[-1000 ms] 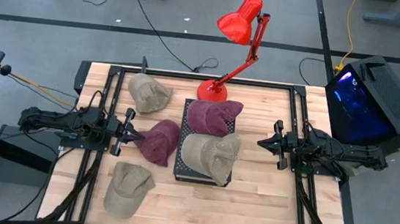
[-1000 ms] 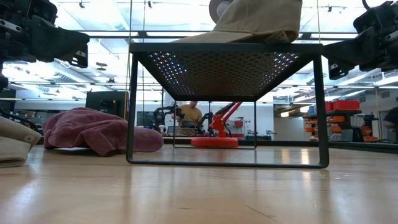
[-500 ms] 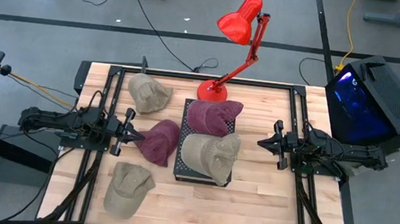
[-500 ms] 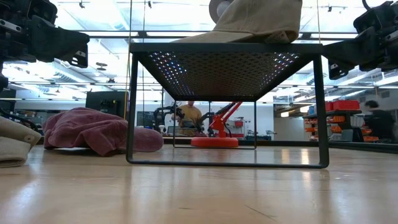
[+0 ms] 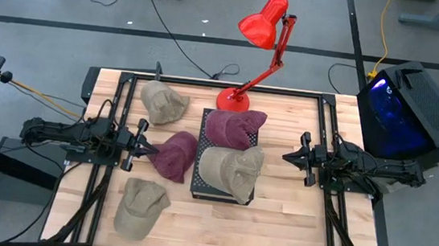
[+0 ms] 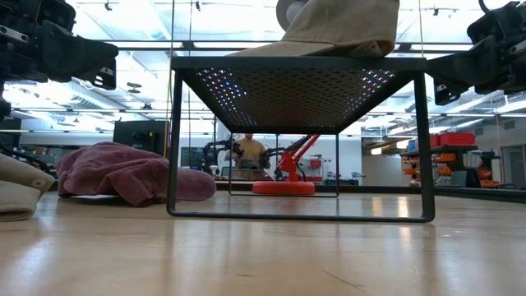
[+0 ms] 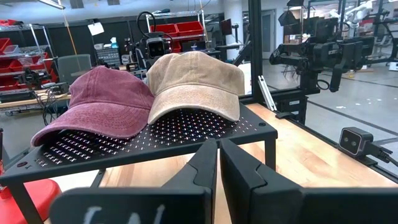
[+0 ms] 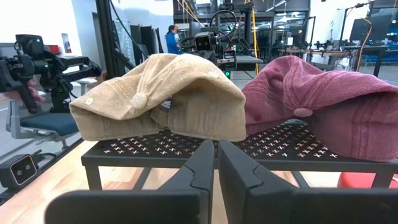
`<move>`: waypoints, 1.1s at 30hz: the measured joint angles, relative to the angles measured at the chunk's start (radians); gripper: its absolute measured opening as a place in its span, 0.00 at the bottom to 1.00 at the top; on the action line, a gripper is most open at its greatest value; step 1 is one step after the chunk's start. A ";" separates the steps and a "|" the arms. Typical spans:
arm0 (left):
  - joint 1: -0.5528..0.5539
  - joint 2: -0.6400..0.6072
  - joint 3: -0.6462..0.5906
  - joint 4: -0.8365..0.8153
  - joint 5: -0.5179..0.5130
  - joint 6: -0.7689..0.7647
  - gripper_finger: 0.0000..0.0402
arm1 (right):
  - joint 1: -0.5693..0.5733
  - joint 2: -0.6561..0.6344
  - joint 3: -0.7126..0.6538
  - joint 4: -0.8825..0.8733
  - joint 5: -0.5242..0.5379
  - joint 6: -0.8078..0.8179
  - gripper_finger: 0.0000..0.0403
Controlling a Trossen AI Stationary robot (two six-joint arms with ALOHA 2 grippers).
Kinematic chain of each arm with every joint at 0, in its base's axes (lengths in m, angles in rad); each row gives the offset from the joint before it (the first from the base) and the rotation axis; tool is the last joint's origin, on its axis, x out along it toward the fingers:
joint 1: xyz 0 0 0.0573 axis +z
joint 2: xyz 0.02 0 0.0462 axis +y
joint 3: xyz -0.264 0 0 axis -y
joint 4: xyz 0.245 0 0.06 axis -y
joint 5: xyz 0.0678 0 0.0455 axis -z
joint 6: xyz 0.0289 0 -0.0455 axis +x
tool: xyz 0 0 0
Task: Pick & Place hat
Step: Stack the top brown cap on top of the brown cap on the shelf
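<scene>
A black perforated rack (image 5: 199, 187) stands mid-table. A maroon hat (image 5: 235, 128) lies on its far half and a tan hat (image 5: 231, 170) on its near half, both resting on their brims and crowns. Another maroon hat (image 5: 174, 155) lies on the table left of the rack, a tan hat (image 5: 162, 101) at the far left, and a tan hat (image 5: 140, 207) at the near left. My left gripper (image 5: 146, 150) is shut and empty, raised above the table beside the loose maroon hat (image 6: 123, 173). My right gripper (image 5: 289, 157) is shut and empty, right of the rack.
A red desk lamp stands with its base (image 5: 232, 100) at the table's far edge behind the rack. A dark computer case (image 5: 407, 109) stands off the table's right side. Bare wood shows at the table's near right. People show in the room beyond the table.
</scene>
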 joint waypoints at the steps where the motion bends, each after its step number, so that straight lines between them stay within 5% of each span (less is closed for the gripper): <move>1: 0.000 0.000 0.000 0.000 0.000 0.000 0.06 | 0.000 0.000 0.000 0.000 0.000 0.000 0.07; 8: 0.000 0.000 0.000 0.045 0.002 -0.007 0.06 | 0.000 0.000 0.000 0.000 0.000 0.002 0.07; 16: 0.000 -0.001 0.007 0.284 -0.009 -0.244 0.06 | 0.000 0.000 0.000 0.000 0.000 0.002 0.07; 25: 0.000 0.029 0.187 0.263 -0.085 -0.281 0.02 | 0.000 0.000 0.000 0.000 0.000 0.001 0.07; 33: 0.000 0.180 0.415 0.110 -0.121 -0.242 0.01 | 0.000 0.000 0.000 0.000 0.000 0.001 0.07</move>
